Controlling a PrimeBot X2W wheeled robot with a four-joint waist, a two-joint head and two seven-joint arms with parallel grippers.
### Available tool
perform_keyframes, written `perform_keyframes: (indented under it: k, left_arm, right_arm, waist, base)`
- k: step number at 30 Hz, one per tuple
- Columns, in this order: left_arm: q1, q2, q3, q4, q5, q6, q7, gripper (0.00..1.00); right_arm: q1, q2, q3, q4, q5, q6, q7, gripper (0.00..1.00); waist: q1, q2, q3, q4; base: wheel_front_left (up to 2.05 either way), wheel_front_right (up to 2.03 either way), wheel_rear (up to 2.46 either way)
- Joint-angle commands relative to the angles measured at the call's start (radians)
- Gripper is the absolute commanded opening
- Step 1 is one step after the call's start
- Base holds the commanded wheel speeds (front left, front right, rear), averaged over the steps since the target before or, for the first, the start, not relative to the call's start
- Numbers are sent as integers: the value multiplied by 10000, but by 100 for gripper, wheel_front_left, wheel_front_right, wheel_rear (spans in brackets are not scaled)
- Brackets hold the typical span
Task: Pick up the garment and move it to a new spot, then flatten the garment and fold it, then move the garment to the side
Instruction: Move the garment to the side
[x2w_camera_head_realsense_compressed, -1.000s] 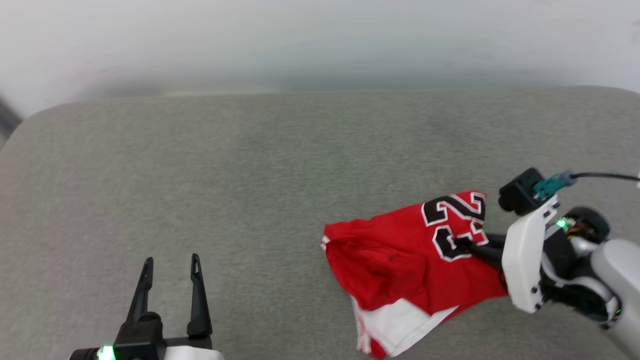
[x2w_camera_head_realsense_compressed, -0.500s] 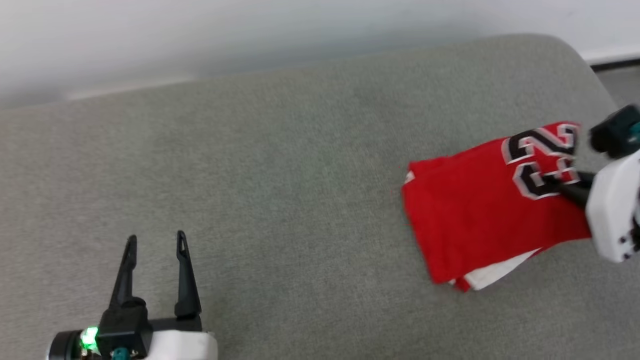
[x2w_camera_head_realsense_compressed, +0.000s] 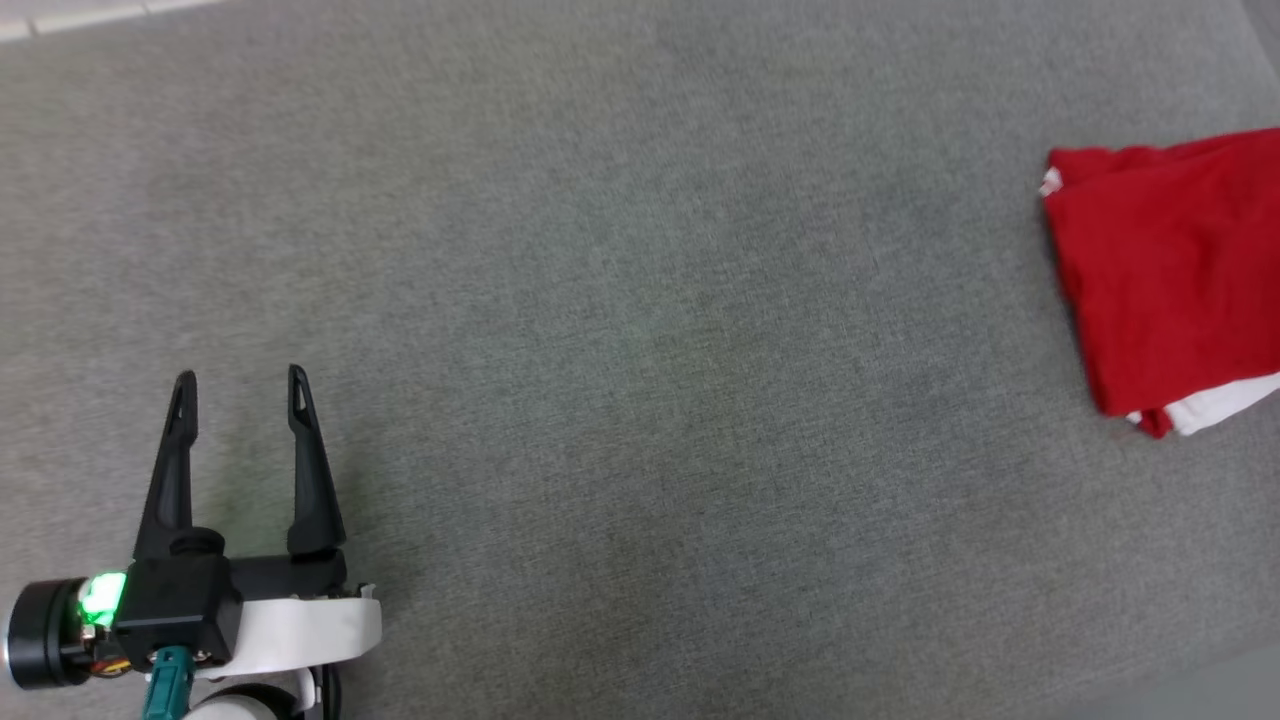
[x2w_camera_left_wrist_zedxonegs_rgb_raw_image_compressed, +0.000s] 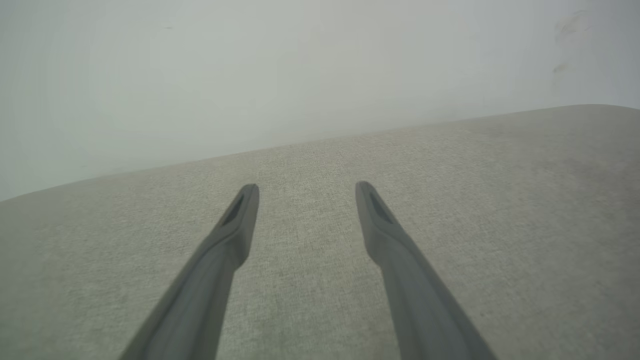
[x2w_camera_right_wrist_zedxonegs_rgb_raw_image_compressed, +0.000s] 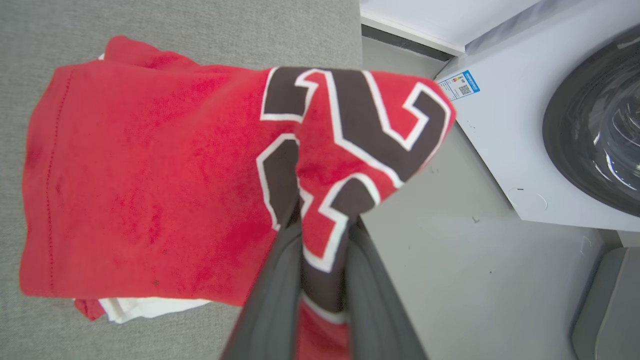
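Garment (x2w_camera_right_wrist_zedxonegs_rgb_raw_image_compressed: 150, 190) lies folded at the surface (x2w_camera_head_realsense_compressed: 600, 350) edge, numbered corner pinched in right gripper (x2w_camera_right_wrist_zedxonegs_rgb_raw_image_compressed: 325, 227) fingers, hanging past it. Left gripper (x2w_camera_head_realsense_compressed: 241, 378) fingers spread, empty, over the surface. We risk a one-corner pull dragging it off, opening the fold.

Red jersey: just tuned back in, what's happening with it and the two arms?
The right gripper has its jaws shut on the garment at the number print; that pinched corner sticks out past the edge of the grey surface, over the floor by a washing machine. The rest lies folded on the surface. The left gripper is open and empty, well away from it.
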Motion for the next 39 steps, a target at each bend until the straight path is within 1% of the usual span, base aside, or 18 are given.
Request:
perform_keyframes:
  k: [1, 5, 8, 9, 10, 11, 14, 17, 19, 23, 25, 27, 30, 32, 37, 39]
  left_arm:
    - [-177, 123, 64, -68, 62, -7, -22, 100]
    - [-358, 238, 64, -181, 94, -26, -22, 100]
    - [-380, 296, 65, -193, 93, -1, -22, 100]
    - [-402, 304, 60, -176, 88, 12, -22, 100]
    - [-409, 297, 40, -134, 78, 22, -22, 100]
    - [-406, 283, 17, -79, 61, 24, -22, 100]
    - [-401, 199, -57, 64, 25, 54, -22, 100]
    - [-265, 96, -136, 197, -9, 105, -22, 100]
    - [-101, 34, -175, 293, -54, 153, -22, 100]
    - [182, -143, -177, 416, -170, 264, -22, 100]
    - [402, -218, -179, 458, -196, 299, -22, 100]
    - [629, -261, -180, 523, -271, 330, -22, 100]
    - [925, -363, -172, 580, -334, 387, -22, 100]
    - [1117, -427, -140, 592, -348, 427, -22, 100]
    - [1451, -513, -247, 687, -342, 362, -24, 100]
    - [1560, -530, -293, 731, -318, 364, -22, 100]
  right_arm:
    - [-282, 267, -158, 403, -134, -12, -120, 0]
    - [-694, 732, -548, 1475, -738, -13, -654, 0]
    - [-798, 1333, -796, 2214, -1097, -12, -1113, 0]
    - [-816, 1517, -876, 2444, -1206, -12, -1234, 30]
    - [-816, 1674, -921, 2673, -1347, -13, -1318, 49]
    - [-828, 1768, -971, 2892, -1511, -13, -1418, 100]
    - [-1052, 1829, -1162, 3401, -2306, -13, -2052, 100]
    - [-1256, 1853, -1557, 3849, -3339, -12, -3101, 100]
    - [-1358, 2026, -1834, 3963, -3916, -12, -3856, 100]
    - [-1439, 2542, -2544, 3888, -4797, -13, -5386, 100]
    - [-1294, 2960, -2956, 3745, -5086, -13, -6168, 100]
    - [-1103, 3432, -3470, 3644, -5376, -13, -6688, 100]
    - [-756, 4247, -3982, 3094, -5770, -12, -7047, 100]
    - [-386, 4772, -4222, 2506, -5910, -12, -7114, 100]
    - [1078, 6016, -4701, 296, -5780, -12, -7122, 100]
    - [1760, 6410, -4868, -468, -5676, -12, -7121, 100]
  waist:
    - [-2, 0, 479, -183]
    - [-2, 0, 799, -232]
    - [-2, 0, 879, -244]
    - [-2, 0, 873, -241]
    - [-2, 0, 827, -232]
    - [-2, 0, 759, -208]
    - [-2, 0, 424, -76]
    - [-2, 0, -82, 111]
    - [-2, 0, -450, 231]
    - [-2, 0, -1136, 493]
    - [-2, 0, -1507, 624]
    - [-2, 0, -1842, 761]
    - [-2, 0, -2288, 994]
    - [-2, 0, -2554, 1157]
    - [-2, 0, -3056, 1578]
    - [-2, 0, -3221, 1729]
  base:
    - [0, 0, 0]
    - [0, 0, 0]
    - [0, 0, 0]
    - [0, 0, 0]
    - [0, 0, 0]
    - [0, 0, 0]
    - [0, 0, 0]
    - [0, 0, 0]
    - [0, 0, 0]
    - [0, 0, 0]
    - [0, 0, 0]
    - [0, 0, 0]
    - [0, 0, 0]
    - [0, 0, 0]
    - [0, 0, 0]
    - [0, 0, 0]
